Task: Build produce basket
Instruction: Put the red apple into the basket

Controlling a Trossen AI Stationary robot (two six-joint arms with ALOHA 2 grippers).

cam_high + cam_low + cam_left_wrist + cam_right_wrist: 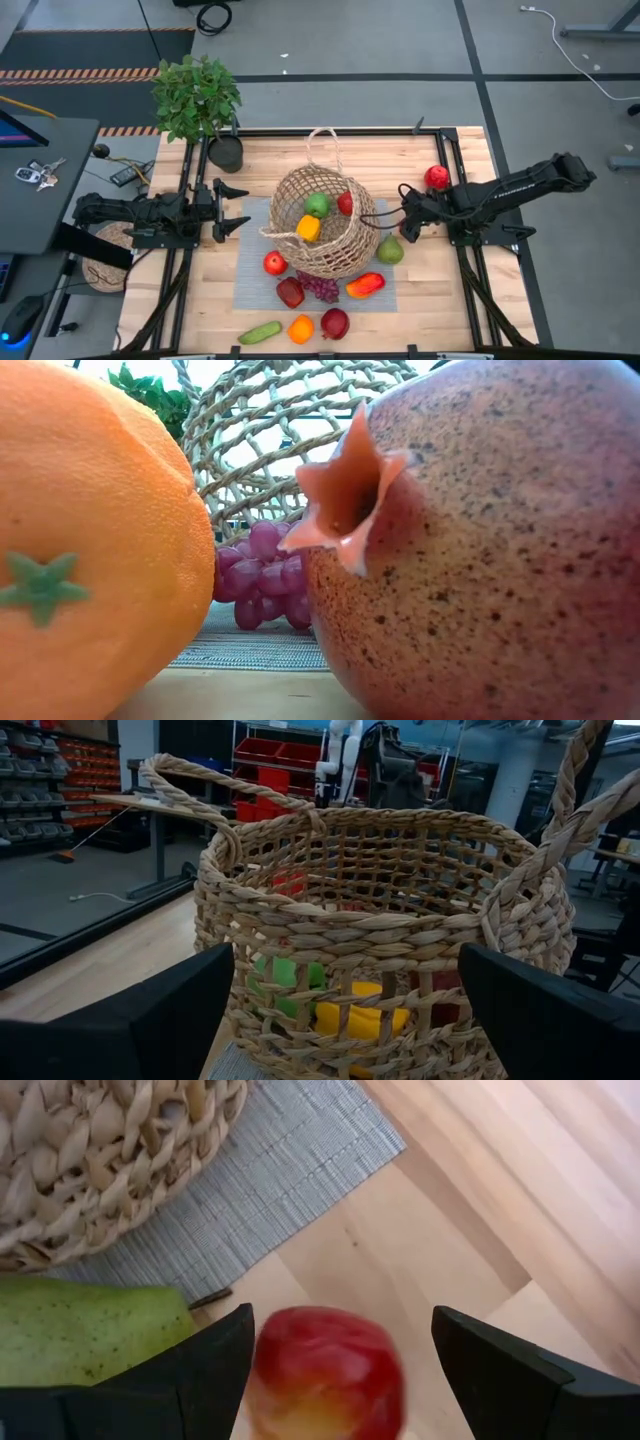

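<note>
While the left gripper [243, 207] waits open beside the basket [322, 225], the right gripper [340, 1370] hangs open, holding nothing. A red apple [328, 1372] lies between its fingers, beside a green pear [90, 1330].

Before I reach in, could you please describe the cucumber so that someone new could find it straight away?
Start at the wicker basket in the middle of the table, then drop to the table's front edge, where three pieces lie in a row. The cucumber is the leftmost, beside the orange: the only long green piece.
</note>
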